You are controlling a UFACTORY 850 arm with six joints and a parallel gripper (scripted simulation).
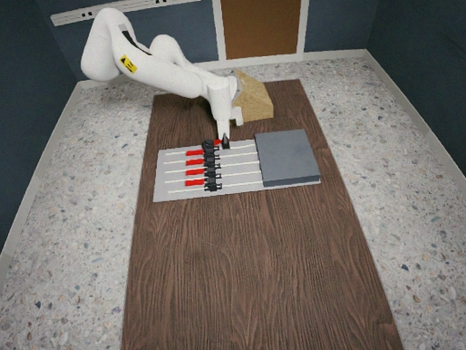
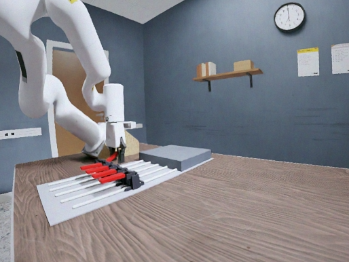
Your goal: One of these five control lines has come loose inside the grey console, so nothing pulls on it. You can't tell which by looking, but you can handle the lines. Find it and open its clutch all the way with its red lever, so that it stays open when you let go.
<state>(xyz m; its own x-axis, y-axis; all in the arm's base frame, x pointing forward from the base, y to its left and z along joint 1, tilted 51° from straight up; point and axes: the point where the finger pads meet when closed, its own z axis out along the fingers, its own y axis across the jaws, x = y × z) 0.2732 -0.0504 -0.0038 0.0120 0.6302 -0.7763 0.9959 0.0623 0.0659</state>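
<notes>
The raised red lever (image 2: pixel 112 157) at the far end of the row is tilted up off its black clutch block (image 1: pixel 208 144), while the other four red levers (image 1: pixel 195 171) lie flat along their thin white control lines (image 1: pixel 237 164). All five lines run across a flat light-grey base plate (image 1: pixel 160 192) into the low grey console box (image 1: pixel 286 156), sitting on the dark wood-grain counter (image 1: pixel 254 272) toward its far half.

The white arm's gripper (image 2: pixel 117 150) hangs right over that far lever – its dark fingers (image 2: pixel 121 153) are at the lever's tip, holding it between them. From the top view the fingers sit at the far line, just on the console side of the clutch row.

Labels – not much readable. There's a yellow warning sticker (image 1: pixel 128 63) with a black symbol on the arm's upper link, too small to make out. On the blue wall: a round clock (image 2: pixel 289 17), a yellow-headed notice sheet (image 2: pixel 307 61) and a white paper (image 2: pixel 339 58), text all too tiny to read. A wooden shelf (image 2: pixel 228 75) holds a few boxes, and a tan wedge-shaped block (image 1: pixel 254 97) sits behind the arm.
</notes>
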